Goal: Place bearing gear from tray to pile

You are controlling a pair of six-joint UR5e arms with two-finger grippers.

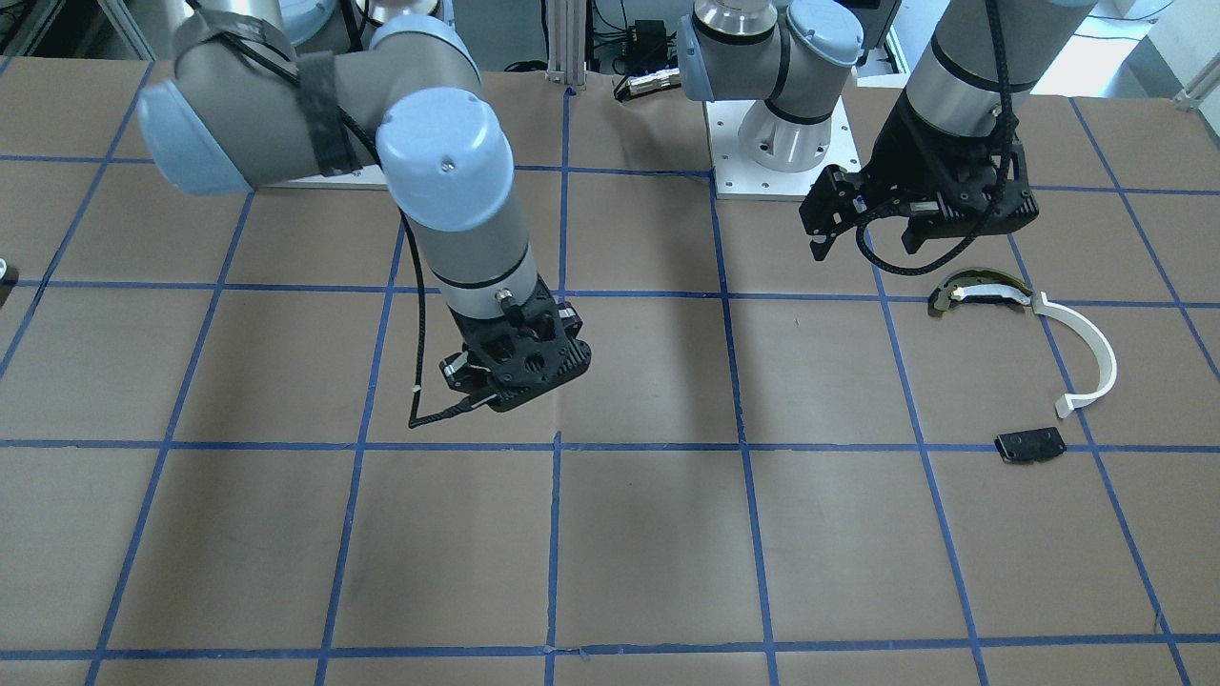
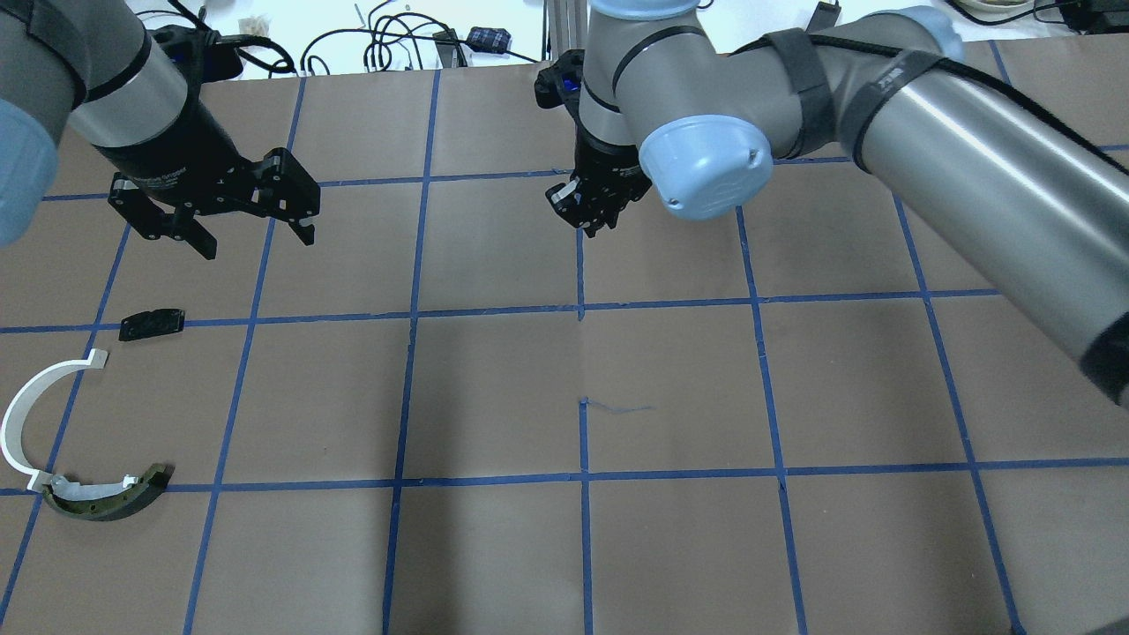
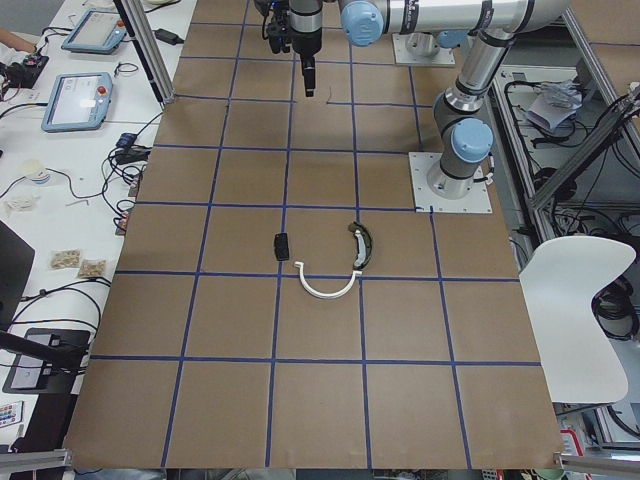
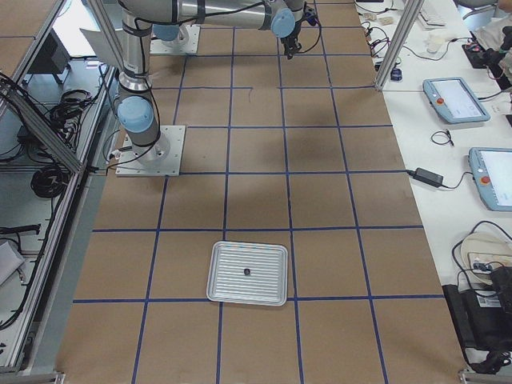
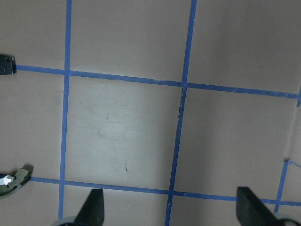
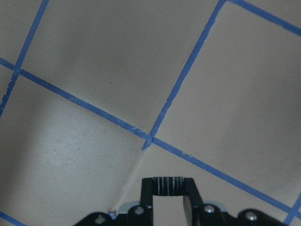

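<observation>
My left gripper [image 5: 169, 197] is spread; past one finger, the plate [image 5: 5, 65] and the arc [image 5: 11, 179] are cut off. My right gripper [image 6: 168, 182] is clenched. The gear [image 4: 247, 272] is held in that gripper.

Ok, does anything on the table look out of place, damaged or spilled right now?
Nothing stands out. The white half-ring, the arc-shaped piece and the black plate lie loose but flat on the table, and the tray sits level with one small dark part at its middle.
</observation>
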